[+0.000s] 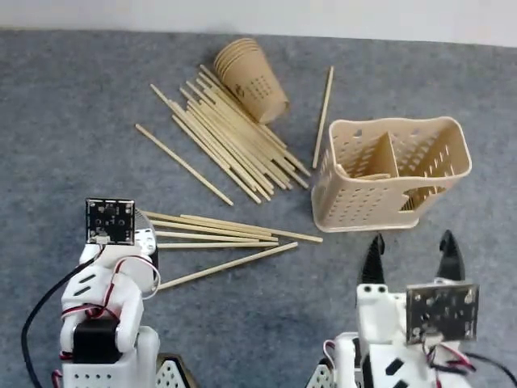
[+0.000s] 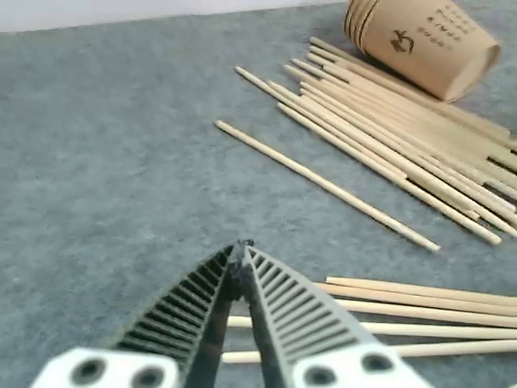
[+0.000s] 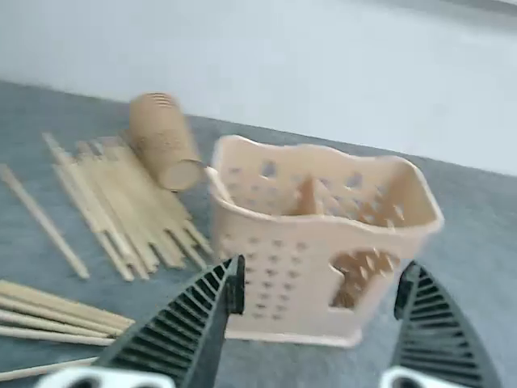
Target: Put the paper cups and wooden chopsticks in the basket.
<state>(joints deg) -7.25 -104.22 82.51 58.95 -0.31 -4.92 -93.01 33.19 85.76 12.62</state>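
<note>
A stack of brown paper cups [image 1: 250,79] [image 2: 420,36] [image 3: 166,137] lies on its side at the far middle of the grey mat. A pile of wooden chopsticks [image 1: 230,141] [image 2: 404,137] [image 3: 121,202] fans out beside it. A smaller bunch of chopsticks [image 1: 226,230] [image 2: 420,311] [image 3: 48,311] lies nearer, beside the left arm [image 1: 113,283]. The beige perforated basket [image 1: 392,171] [image 3: 323,234] stands upright at the right. My left gripper [image 2: 241,246] is shut and empty, low over the mat beside the near bunch. My right gripper [image 1: 410,257] [image 3: 321,284] is open just in front of the basket.
One stray chopstick [image 1: 323,117] lies between the cups and the basket. Another lone chopstick [image 1: 184,164] [image 2: 323,184] lies at the pile's left side. A divider splits the basket into compartments. Bare grey mat spreads to the far left.
</note>
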